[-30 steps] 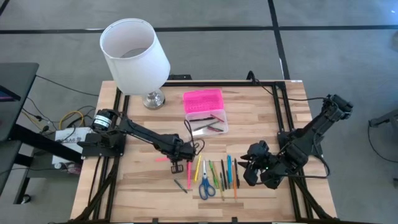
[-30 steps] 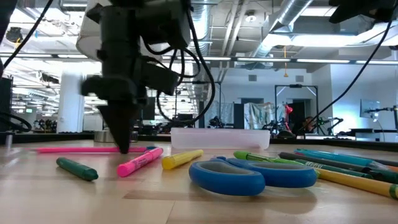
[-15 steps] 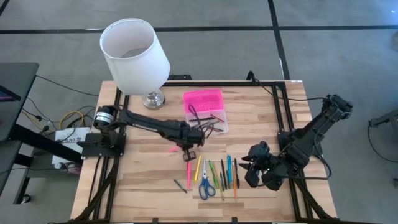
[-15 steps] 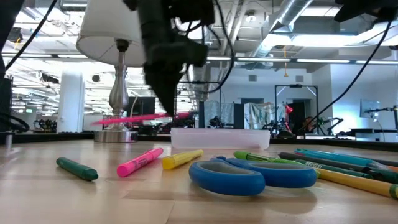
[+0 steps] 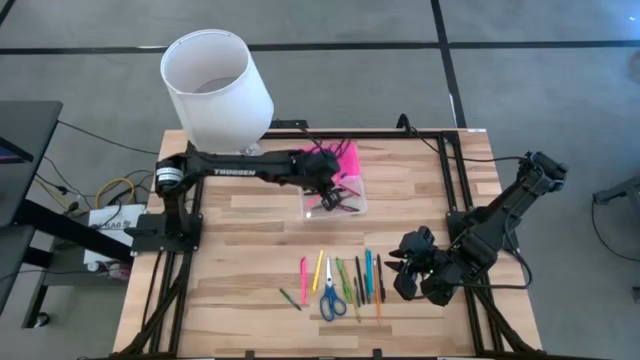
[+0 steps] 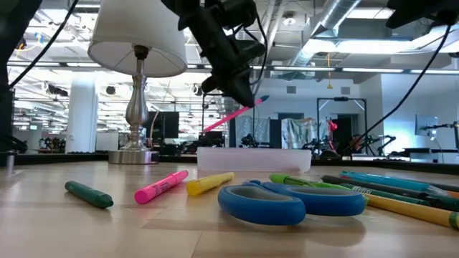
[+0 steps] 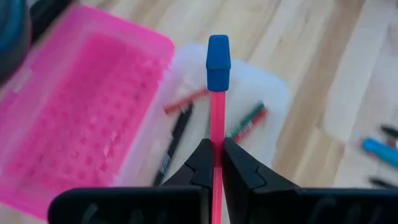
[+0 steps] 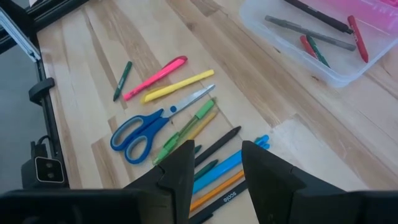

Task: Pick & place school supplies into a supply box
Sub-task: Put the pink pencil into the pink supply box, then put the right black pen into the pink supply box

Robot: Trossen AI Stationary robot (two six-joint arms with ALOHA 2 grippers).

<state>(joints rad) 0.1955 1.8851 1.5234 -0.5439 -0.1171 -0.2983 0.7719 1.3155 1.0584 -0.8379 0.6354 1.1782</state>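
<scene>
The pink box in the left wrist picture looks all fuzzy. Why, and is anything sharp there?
In the left wrist view, the pink box and the pens in it are soft and smeared, while the left claw and the pink pen with its blue cap are crisp. In the low view, the scissors up close are sharp and the room behind is bright.

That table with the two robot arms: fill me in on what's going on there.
The left hand is shut on a pink pen with a blue cap and holds it in the air over the clear base of the supply box, which already has a few pens in it. Its pink lid lies open behind. The right hand waits open near the row of pens and markers and the blue scissors on the table.
</scene>
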